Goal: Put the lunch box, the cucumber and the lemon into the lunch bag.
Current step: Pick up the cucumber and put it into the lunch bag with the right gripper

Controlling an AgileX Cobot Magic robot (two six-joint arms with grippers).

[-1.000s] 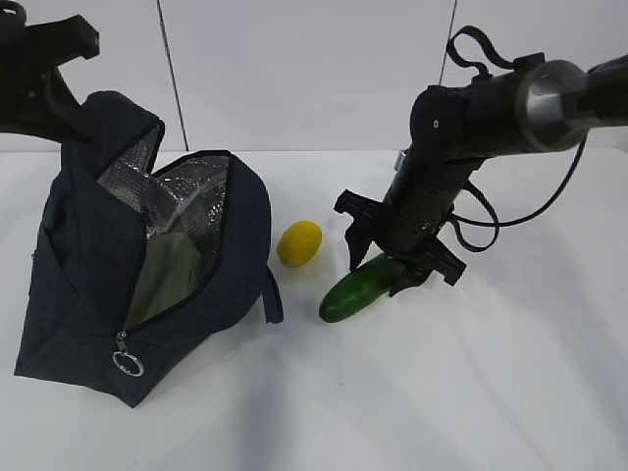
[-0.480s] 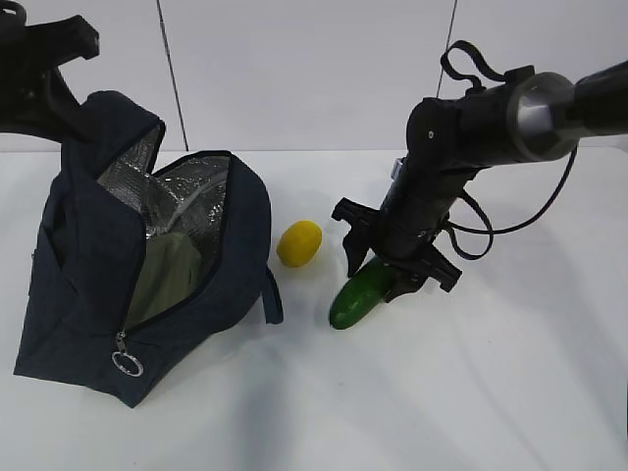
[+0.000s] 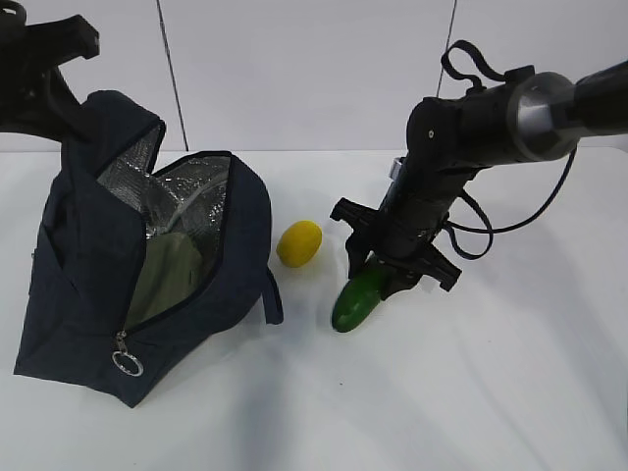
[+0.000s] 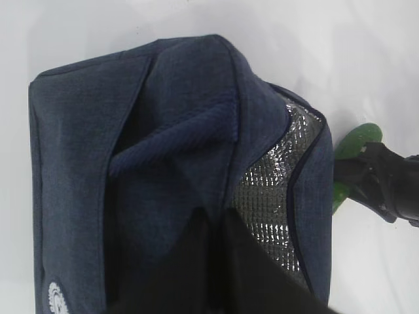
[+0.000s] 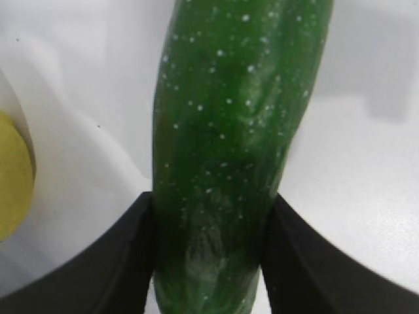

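Cucumber [image 3: 357, 294] shows against the white table [image 3: 491, 392], right of centre, w/ its near end free and pointing toward the camera-left; its far end sits between the black fingers [image 5: 105, 261] of the right gripper [image 3: 392, 263]. In the right wrist view both fingers press against the cucumber's sides, one each side, no gap showing, so the right gripper is clamped on the cucumber. Cucumber skin is dark green w/ pale specks. Can't tell whether it's lifted off the table or resting.

Lemon [image 3: 299, 242] sits on the table just left of the cucumber, apart from it, between cucumber and lunch bag [image 3: 88, 285]. A yellow edge of it shows at the left border of the right wrist view.

Lunch bag stands at the left of the table, dark navy, mouth open toward the camera, silver foil lining [image 3: 177, 196] visible inside. Lunch box [image 3: 172, 275] is in the bag: its pale green lid shows through the opening. Metal ring pull [image 3: 128, 364] hangs at the low front corner of the zipper.

Left gripper [image 4: 216, 275]: only a dark shape at the bottom of the left wrist view, up against the bag's navy fabric; jaws closed. Whether it pinches the fabric, can't tell. Left arm [image 3: 39, 69] is above the bag's top left.
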